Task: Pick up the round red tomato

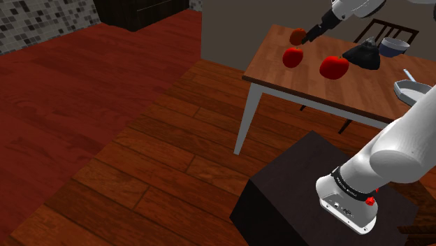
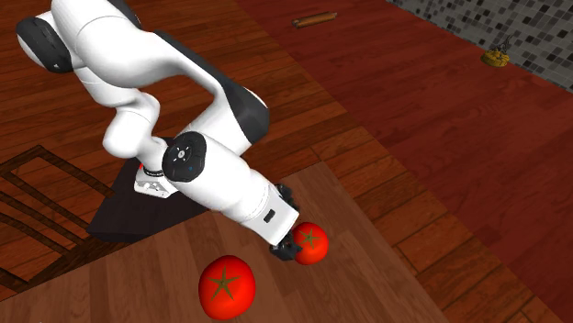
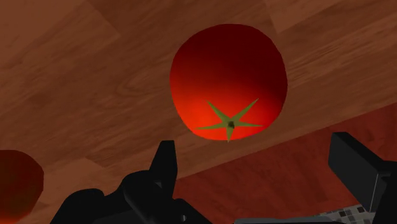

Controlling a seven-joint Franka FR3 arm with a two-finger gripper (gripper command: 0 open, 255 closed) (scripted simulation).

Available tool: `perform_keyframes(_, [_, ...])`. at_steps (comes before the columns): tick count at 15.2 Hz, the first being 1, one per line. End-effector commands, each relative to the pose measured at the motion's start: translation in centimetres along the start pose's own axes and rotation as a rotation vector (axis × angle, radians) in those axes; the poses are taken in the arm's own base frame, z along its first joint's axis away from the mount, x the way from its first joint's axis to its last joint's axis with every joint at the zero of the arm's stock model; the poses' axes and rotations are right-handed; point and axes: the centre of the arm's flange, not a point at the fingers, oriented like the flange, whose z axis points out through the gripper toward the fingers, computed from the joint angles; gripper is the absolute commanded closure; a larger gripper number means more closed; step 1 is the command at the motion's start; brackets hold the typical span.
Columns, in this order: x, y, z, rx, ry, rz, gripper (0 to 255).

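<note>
A black two-finger hand (image 3: 253,143) hangs low over a brown wooden worktop (image 3: 95,76), its fingers spread wide and holding nothing. The round red tomato with a green star-shaped stem (image 3: 229,76) lies just ahead of the fingertips, untouched. Another red tomato (image 3: 16,181) lies beyond one finger.

The counter (image 1: 363,87) has a brown wooden top on pale legs and stands on a wood-plank floor (image 1: 140,175). Three red tomatoes lie on it toward the shoulder view's left end: the far tomato (image 1: 299,35) by the back edge, a second tomato (image 1: 293,57) just beside it, and a third tomato (image 1: 334,67) nearer the middle. A black object (image 1: 363,54) and a grey bowl (image 1: 393,47) sit further to that view's right.
</note>
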Motion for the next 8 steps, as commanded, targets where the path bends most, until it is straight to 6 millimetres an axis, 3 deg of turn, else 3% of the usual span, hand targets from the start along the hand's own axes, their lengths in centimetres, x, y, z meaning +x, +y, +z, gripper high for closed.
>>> perform_keyframes(1, [-0.2,0.4,0.9,0.0,0.005,-0.002,0])
perform_keyframes(6, [-1.6,0.6,3.5,0.0,0.005,-0.002,0])
perform_keyframes(8, [-1.6,0.6,3.5,0.0,0.005,-0.002,0])
